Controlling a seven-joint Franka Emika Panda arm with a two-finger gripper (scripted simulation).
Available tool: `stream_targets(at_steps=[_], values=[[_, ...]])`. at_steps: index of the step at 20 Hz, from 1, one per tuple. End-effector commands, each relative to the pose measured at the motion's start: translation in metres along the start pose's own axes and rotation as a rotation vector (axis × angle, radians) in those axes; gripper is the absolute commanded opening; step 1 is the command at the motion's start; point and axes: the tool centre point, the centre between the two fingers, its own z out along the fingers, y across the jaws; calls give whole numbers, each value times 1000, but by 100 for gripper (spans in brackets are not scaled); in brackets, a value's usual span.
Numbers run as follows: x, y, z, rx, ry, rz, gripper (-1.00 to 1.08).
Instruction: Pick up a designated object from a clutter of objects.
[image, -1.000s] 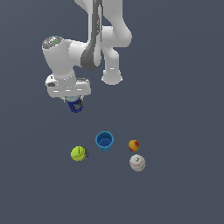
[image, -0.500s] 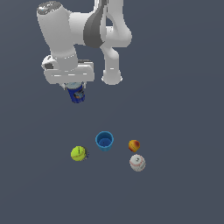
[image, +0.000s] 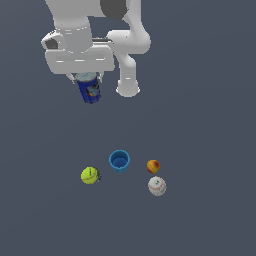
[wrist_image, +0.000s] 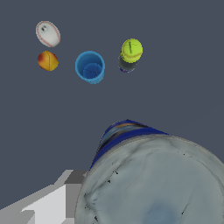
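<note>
- Flat dark grey-blue tabletop (image: 210, 125) fills both of my views, with nothing else around it.
- My white arm (image: 125, 45) comes in from the top of the exterior view, its wrist block level and the claw (image: 86, 79) pointing straight down.
- I read the claw as clamped on the dark blue can (image: 89, 89): the can hangs just under the wrist block, well above the tabletop, with its silver-grey top up between the fingers.
- The can hangs slightly tilted, its picture label facing the exterior camera.
- On the wrist view the can's grey top (wrist_image: 153, 183) crowds the near part of the picture, with a strip of its blue side showing past the rim.
- The light blue cup (image: 119, 161) stands upright on the tabletop, and I see only its blue inside.
- The tennis ball (image: 89, 175) lies just beside the cup toward the exterior view's left.
- The orange-red ball (image: 153, 166) lies toward the exterior view's right of the cup, with the white baseball (image: 157, 186) just beside it, nearer the camera.
</note>
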Motion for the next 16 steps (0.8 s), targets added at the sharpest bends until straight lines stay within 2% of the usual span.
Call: stream_targets(at_steps=[1, 8, 16], values=[[4, -8, -26, -1, 3, 0, -100], [13, -26, -81, 2, 4, -2, -100], [21, -37, -116, 3, 5, -2, -100]])
